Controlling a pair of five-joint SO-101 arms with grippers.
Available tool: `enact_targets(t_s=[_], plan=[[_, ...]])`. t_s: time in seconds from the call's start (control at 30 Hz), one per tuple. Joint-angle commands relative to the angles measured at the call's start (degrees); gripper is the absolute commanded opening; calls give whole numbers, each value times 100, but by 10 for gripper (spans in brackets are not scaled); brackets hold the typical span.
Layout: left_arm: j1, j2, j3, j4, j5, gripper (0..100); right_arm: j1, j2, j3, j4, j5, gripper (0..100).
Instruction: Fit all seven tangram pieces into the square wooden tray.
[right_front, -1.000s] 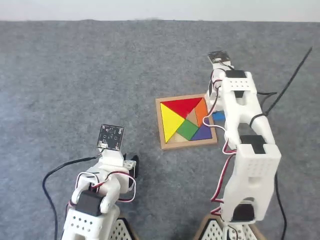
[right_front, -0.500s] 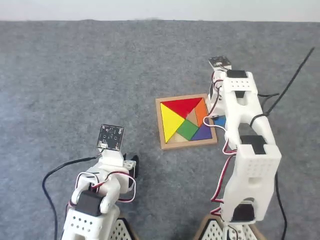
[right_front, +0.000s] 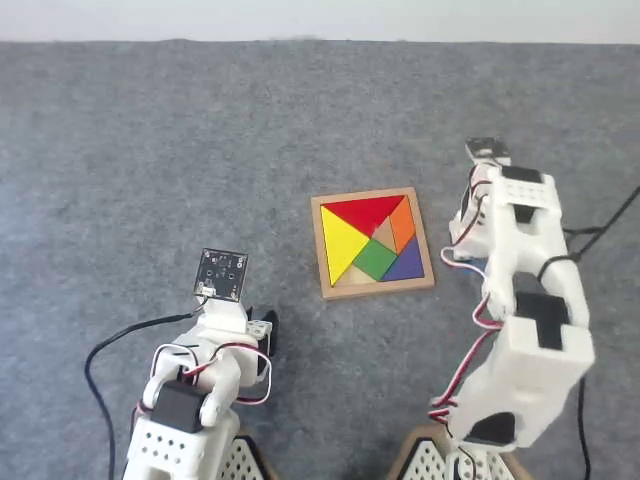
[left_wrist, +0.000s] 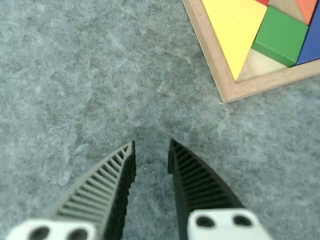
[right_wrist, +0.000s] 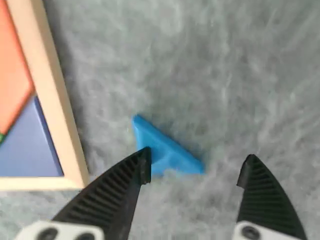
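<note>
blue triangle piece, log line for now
small blue triangular piece: on grey carpet outside square wooden tray | right gripper: open, over it | left gripper: open, over carpet

You had a grey felt mat (right_front: 150, 150) underneath everything, spreading wide and flat. Beyond the mat's far edge ran a pale, plain strip (right_front: 320, 20). Light fell evenly on the mat, shadows soft.
</note>
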Motion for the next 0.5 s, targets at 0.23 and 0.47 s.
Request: enact_targets(t_s=[0.23, 0.47], plan=[[9, -97, -66, 9, 35, 105, -382, -1156, 220, 725, 2734, 293], [9, -97, -66, 9, 35, 105, -233, -593, 185, 251, 3833, 292]])
